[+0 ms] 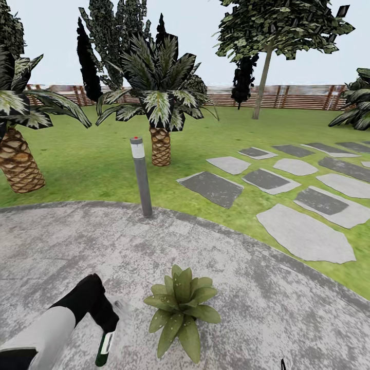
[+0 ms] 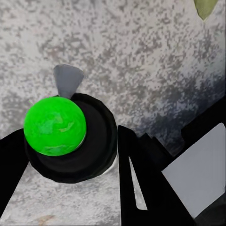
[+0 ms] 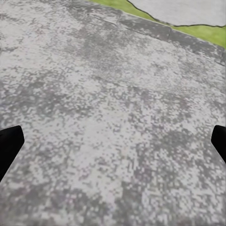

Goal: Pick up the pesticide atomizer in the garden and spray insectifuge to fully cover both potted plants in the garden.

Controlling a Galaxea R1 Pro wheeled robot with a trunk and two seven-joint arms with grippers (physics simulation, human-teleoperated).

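Pesticide atomizer (image 1: 105, 347) hangs low at the head view's near left, its dark green body and white label pointing down from the left gripper (image 1: 103, 321), pale trigger head toward the plant; the left wrist view looks down on its bright green end (image 2: 55, 125) ringed in black, the black fingers (image 2: 141, 183) closed against its sides, so the left gripper has the bottle clamped; just beside it, apart from it, a potted plant (image 1: 181, 308) spreads its low rosette of pointed leaves on the round grey patio (image 1: 267, 303); one leaf tip (image 2: 205, 7) shows at the edge of the left wrist view; paving lies bare all around the plant; a grey bollard lamp (image 1: 141, 177) stands at the patio's far rim, where lawn (image 1: 97, 159) begins; stepping stones (image 1: 303, 234) run off to the right; palms (image 1: 160, 110) and a slatted fence (image 1: 308, 97) stand well beyond; in the right wrist view the right gripper's fingertips (image 3: 9, 146) sit wide apart at either edge, holding nothing, over bare paving whose curved rim meets grass (image 3: 197, 30).
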